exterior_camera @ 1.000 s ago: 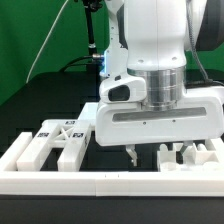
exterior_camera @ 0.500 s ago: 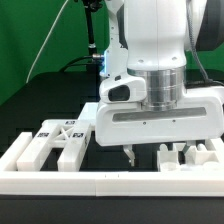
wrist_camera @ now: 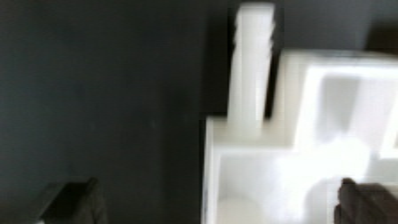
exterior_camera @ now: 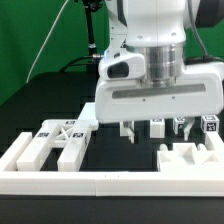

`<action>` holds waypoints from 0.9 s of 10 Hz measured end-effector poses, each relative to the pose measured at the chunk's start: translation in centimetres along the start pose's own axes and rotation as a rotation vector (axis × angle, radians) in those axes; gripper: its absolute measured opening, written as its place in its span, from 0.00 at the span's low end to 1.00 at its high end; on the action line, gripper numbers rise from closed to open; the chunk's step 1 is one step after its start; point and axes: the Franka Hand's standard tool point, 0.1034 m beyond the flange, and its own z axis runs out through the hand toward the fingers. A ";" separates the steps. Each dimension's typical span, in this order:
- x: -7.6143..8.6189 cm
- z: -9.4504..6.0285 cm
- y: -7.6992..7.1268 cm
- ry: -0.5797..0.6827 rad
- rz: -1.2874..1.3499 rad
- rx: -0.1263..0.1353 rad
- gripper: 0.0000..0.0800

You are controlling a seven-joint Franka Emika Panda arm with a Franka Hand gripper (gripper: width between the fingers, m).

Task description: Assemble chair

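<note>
My gripper (exterior_camera: 142, 130) hangs open and empty over the black table, between two groups of white chair parts. The cross-braced piece (exterior_camera: 62, 138) with square tags lies at the exterior view's left. A blocky white part (exterior_camera: 186, 157) lies at the exterior view's right, below and just right of my fingers. In the wrist view my gripper (wrist_camera: 217, 205) stands wide open, with dark fingertips (wrist_camera: 75, 203) at both lower corners. A white blocky part (wrist_camera: 306, 130) with a slim upright bar (wrist_camera: 256, 60) lies under one side of the jaws. Nothing is held.
The low white border rail (exterior_camera: 110, 184) runs along the front of the table. Small tagged white parts (exterior_camera: 210, 125) stand behind the gripper at the exterior view's right. A dark stand and green backdrop are at the back.
My gripper has risen from just above the table. The white part at the exterior view's right is now more exposed. The parts have not moved.
</note>
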 end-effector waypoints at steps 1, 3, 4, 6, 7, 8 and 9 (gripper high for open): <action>-0.4 -0.5 -0.4 0.004 -0.004 -0.003 0.81; -1.9 -0.6 -0.9 -0.148 0.013 0.009 0.81; -1.6 -0.5 -0.9 -0.213 0.013 0.014 0.81; -2.0 -0.2 -1.1 -0.323 0.011 0.021 0.81; -4.0 0.5 -1.2 -0.416 0.061 0.012 0.81; -6.4 1.0 -1.2 -0.524 0.094 0.006 0.81; -8.5 1.5 -1.1 -0.636 0.111 0.008 0.81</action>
